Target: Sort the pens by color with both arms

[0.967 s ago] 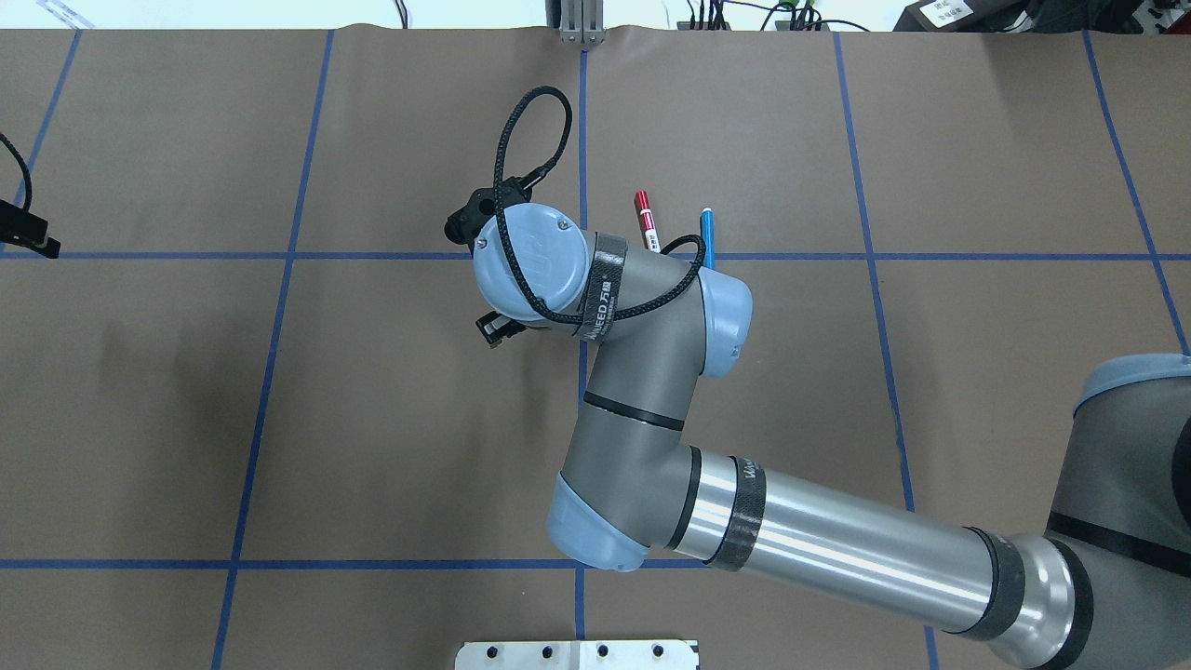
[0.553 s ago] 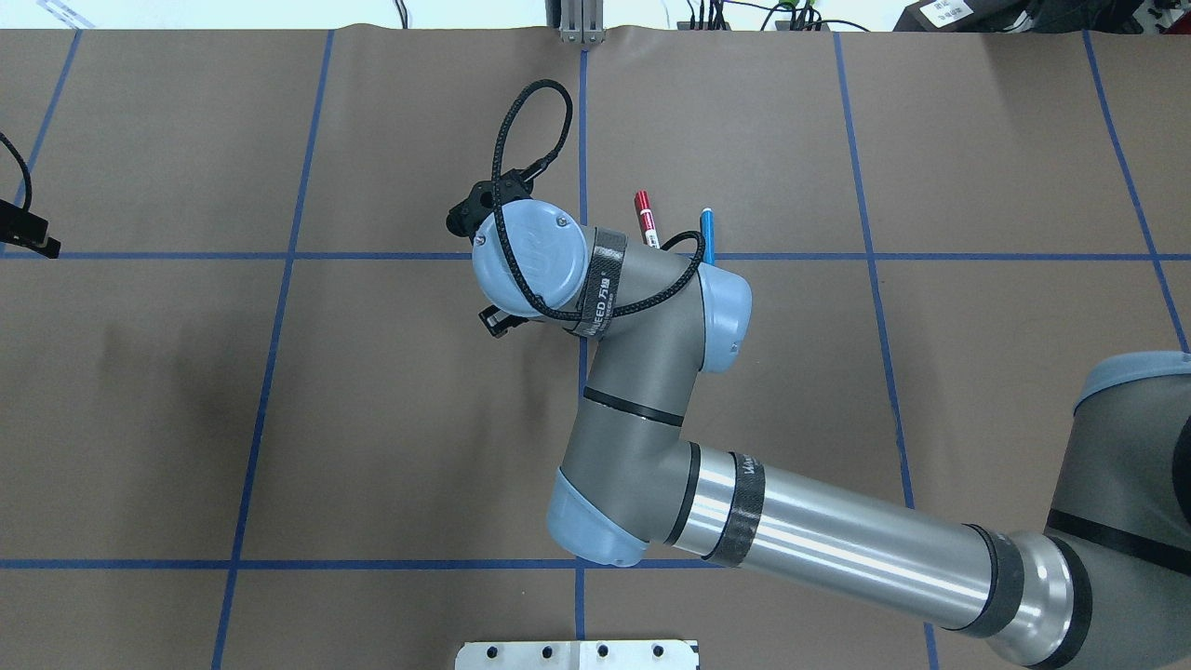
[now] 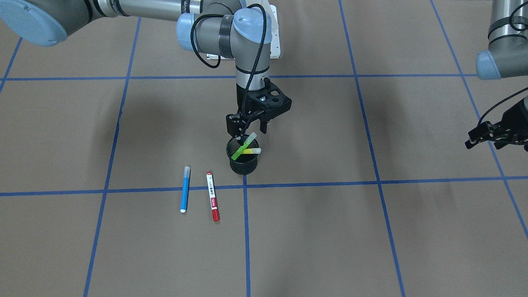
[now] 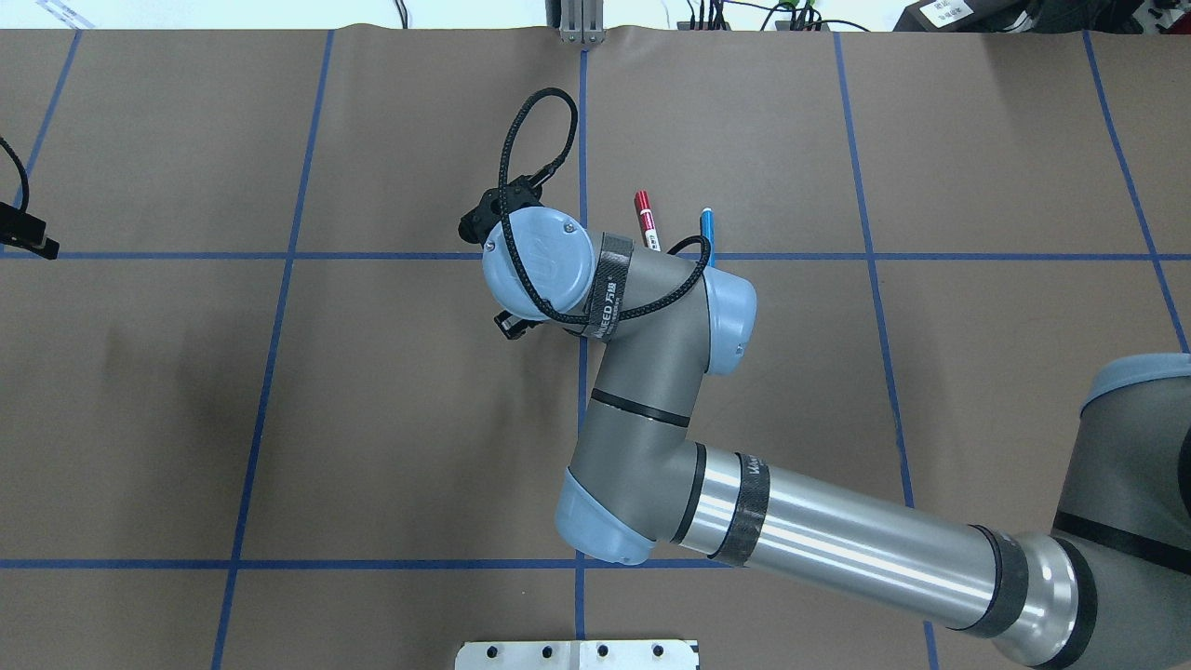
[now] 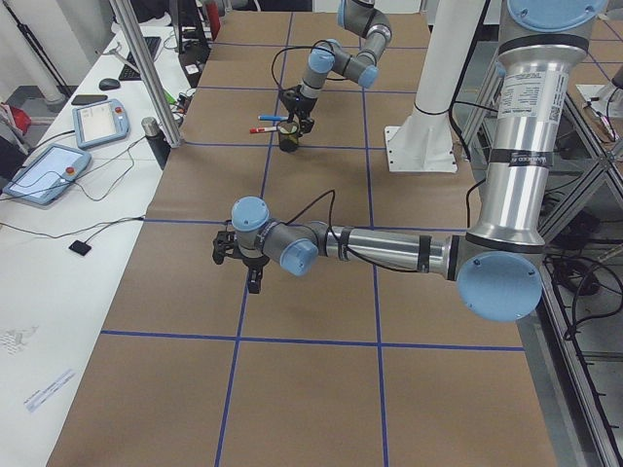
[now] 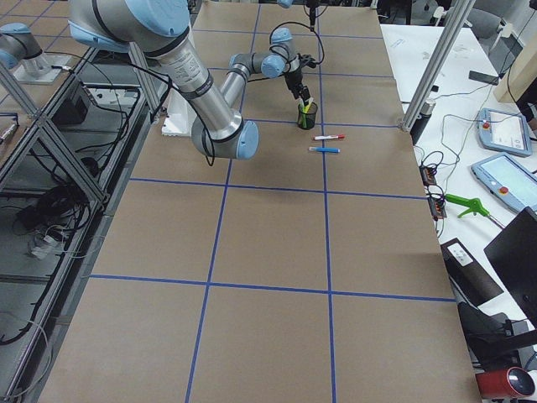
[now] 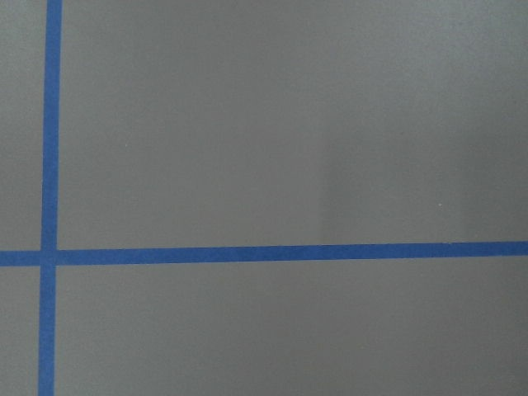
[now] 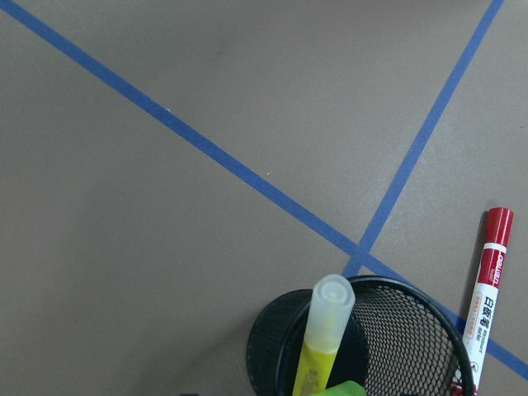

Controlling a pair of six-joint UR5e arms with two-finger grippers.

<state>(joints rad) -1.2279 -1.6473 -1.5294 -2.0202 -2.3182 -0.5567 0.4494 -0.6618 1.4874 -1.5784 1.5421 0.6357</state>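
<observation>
My right gripper (image 3: 250, 133) hangs open just above the black mesh cup (image 3: 243, 161). A green pen (image 3: 243, 147) and a yellow pen (image 3: 251, 151) lean inside the cup, and the green pen's cap lies between the fingers. The right wrist view shows the yellow pen (image 8: 322, 334) in the cup (image 8: 272, 330). The blue pen (image 3: 185, 189) and the red-and-white pen (image 3: 213, 201) lie side by side on the table beside the cup. From overhead the red pen (image 4: 646, 221) and the blue pen (image 4: 706, 233) show, but the cup is hidden under the arm. My left gripper (image 3: 480, 140) hovers open and empty far off.
Brown paper with a blue tape grid (image 3: 371, 181) covers the table. The white metal base (image 4: 577, 654) sits at the robot's edge. The left wrist view shows only bare paper and two crossing tape lines (image 7: 272, 253).
My right wrist has shifted slightly to the right and a bit toward the robot over the cup. The pens on the table and the left arm have not moved.
</observation>
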